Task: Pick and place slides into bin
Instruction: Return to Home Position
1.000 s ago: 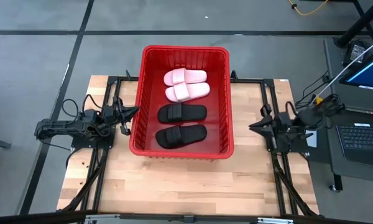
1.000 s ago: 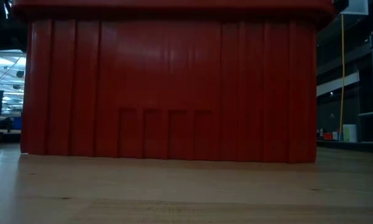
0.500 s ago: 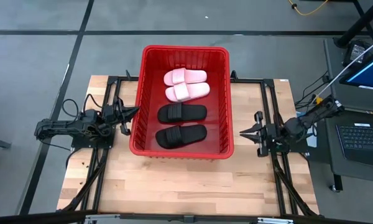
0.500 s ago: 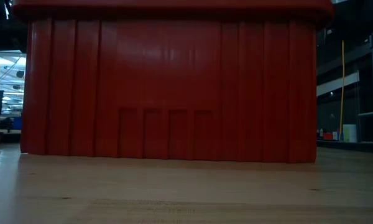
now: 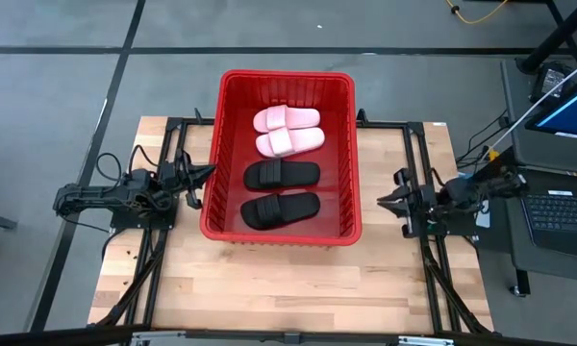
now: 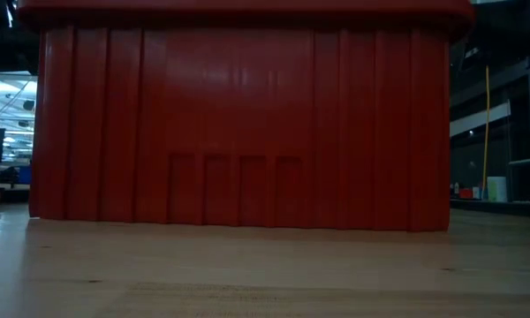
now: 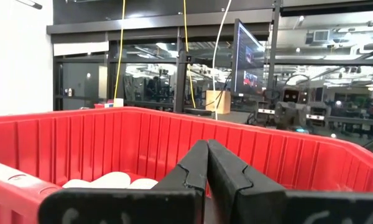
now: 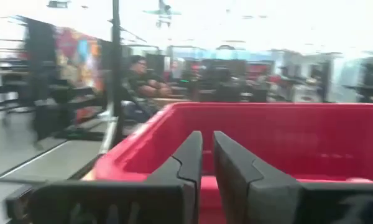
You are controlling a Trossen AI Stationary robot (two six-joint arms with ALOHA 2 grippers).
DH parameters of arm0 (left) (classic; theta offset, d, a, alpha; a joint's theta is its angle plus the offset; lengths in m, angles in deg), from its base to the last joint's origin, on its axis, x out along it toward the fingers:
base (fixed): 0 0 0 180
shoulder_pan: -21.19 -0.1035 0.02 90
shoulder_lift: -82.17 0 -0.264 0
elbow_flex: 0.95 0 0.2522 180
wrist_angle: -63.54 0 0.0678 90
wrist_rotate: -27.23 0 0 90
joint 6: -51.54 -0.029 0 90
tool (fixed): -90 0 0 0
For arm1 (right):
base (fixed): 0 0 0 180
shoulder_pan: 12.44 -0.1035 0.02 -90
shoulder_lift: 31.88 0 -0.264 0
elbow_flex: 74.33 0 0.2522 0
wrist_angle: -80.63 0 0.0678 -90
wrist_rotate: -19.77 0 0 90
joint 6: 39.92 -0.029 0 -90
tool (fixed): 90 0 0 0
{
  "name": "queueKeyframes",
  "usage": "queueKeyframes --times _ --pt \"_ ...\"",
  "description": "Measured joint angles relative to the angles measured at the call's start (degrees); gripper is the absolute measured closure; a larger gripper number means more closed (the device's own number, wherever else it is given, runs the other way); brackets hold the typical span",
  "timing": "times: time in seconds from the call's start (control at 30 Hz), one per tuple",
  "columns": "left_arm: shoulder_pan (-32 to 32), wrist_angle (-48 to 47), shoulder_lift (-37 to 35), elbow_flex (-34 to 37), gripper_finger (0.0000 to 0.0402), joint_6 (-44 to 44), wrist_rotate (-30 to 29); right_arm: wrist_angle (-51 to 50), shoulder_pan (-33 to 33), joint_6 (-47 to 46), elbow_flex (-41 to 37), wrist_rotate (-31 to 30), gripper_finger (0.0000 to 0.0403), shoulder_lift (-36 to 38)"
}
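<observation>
1. The right gripper (image 5: 388, 198) sits at the middle right of the high view, over the right side of the table (image 5: 298, 288), with its fingers pointing frame-left. Its own wrist view shows the two fingers drawn almost together with only a thin slit between them. They grasp nothing.

2. Frame-left of it, across a strip of bare wood, stands the right wall of the bin (image 5: 356, 154). The bin's long axis runs up and down the frame, so the gripper faces the lower half of that wall broadside and stands clear of it.

3. All four slides lie inside the bin, long axes running left-right across the frame, stacked in one column. The lower black slide (image 5: 280, 209) lies most nearly level with the right gripper. Above it come the upper black slide (image 5: 283, 174), the lower pink slide (image 5: 290, 141) and the upper pink slide (image 5: 288, 119).

4. Beyond the bin, at the middle left, the left gripper (image 5: 210, 170) points frame-right, with its tips right beside the left rim. I cannot tell whether they touch it. Its wrist view shows the fingers pressed fully together and empty.

5. In my judgement the loading is done and nothing remains to pick. What counts for the retreat is that the bin lies frame-left of the right gripper, so a pull frame-right should carry it away from the wall.
</observation>
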Motion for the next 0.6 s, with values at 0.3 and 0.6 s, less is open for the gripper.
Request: queueKeyframes --times 0.3,0.6 --pt "0.0 0.1 0.0 0.0 0.0396 0.0 0.0 0.1 8.7 -9.1 -4.6 7.2 0.0361 2.2" --pt "0.0 0.1 0.1 0.0 0.0396 0.0 0.0 -0.3 11.1 -12.1 -4.6 7.4 0.0361 2.4"
